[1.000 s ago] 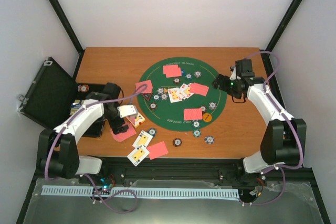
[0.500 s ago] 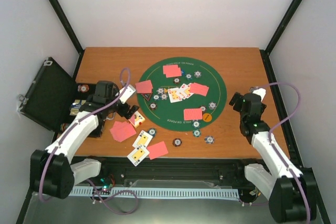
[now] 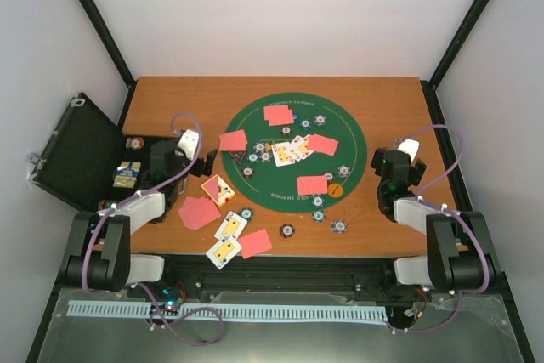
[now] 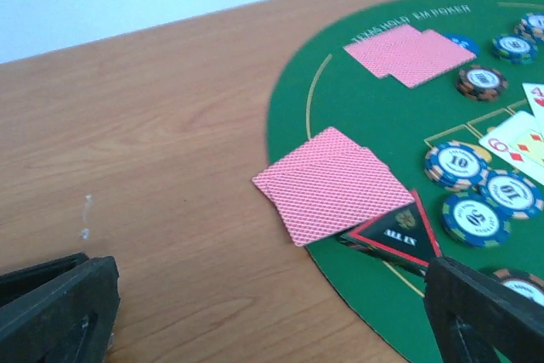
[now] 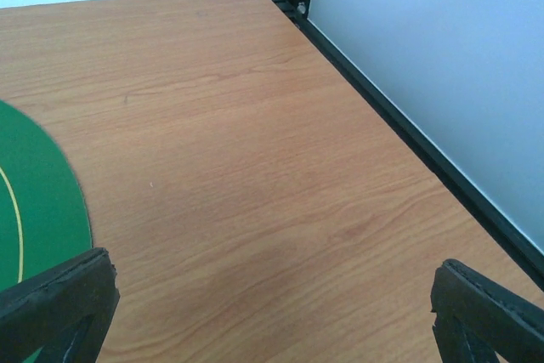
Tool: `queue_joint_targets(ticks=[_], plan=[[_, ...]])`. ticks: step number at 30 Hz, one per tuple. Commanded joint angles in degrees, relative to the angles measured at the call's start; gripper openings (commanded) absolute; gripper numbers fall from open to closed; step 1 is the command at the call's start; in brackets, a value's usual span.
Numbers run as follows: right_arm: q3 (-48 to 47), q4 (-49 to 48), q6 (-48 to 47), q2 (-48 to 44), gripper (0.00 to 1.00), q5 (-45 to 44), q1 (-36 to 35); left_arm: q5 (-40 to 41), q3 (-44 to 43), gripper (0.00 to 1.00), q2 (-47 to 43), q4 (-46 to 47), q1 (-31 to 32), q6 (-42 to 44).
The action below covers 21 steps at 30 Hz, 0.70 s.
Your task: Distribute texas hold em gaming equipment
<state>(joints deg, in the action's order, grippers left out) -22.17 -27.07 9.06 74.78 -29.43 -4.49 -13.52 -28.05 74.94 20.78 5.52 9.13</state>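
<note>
Black left claw (image 4: pixel 272 316): wide apart, empty, drawn back beside the mat's edge.
Black right claw (image 5: pixel 272 312): wide apart, empty, pulled off the green mat (image 3: pixel 348 138) over bare tabletop (image 3: pixel 391 99).
Meaning: probably a finished deal, or a pause.
Red-backed card lots (image 3: pixel 278 114): six, four on or touching the mat, two off it.
Face-up cards (image 3: pixel 289 152): one fan at centre, three near the front.
Poker chips (image 3: pixel 339 226): about a dozen.
Triangle marker (image 4: pixel 391 231): one, touching a card lot.
</note>
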Motion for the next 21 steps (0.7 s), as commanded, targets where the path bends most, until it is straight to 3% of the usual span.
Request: queue_joint_targets(ticks=[1,6,10,15,19,21], plan=[[1.11,-15.60,-3.09,4.20,1.00,-0.90,0.36,2.39,6.51,1.00,0.98,18.58,-1.20,-4.64],[3.00,-23.72,-4.67,6.61,1.00,0.76,0.36,8.26,7.64,1.00,0.03,20.20,-1.54,-5.80],[4.87,-28.76,-6.15,7.99,1.00,3.25,0.42,15.57,11.64,1.00,3.37,32.89,-2.06,-5.07],[4.63,-30.58,-10.12,10.17,1.00,11.67,0.43,19.90,11.02,1.00,6.47,34.87,-2.23,-6.91],[6.06,-35.79,-11.48,12.79,1.00,14.38,0.55,24.90,13.92,1.00,12.32,46.90,-2.42,-9.07],[5.45,-34.59,-10.97,12.90,1.00,14.88,1.02,24.30,9.70,1.00,11.73,37.74,-3.17,-9.94]])
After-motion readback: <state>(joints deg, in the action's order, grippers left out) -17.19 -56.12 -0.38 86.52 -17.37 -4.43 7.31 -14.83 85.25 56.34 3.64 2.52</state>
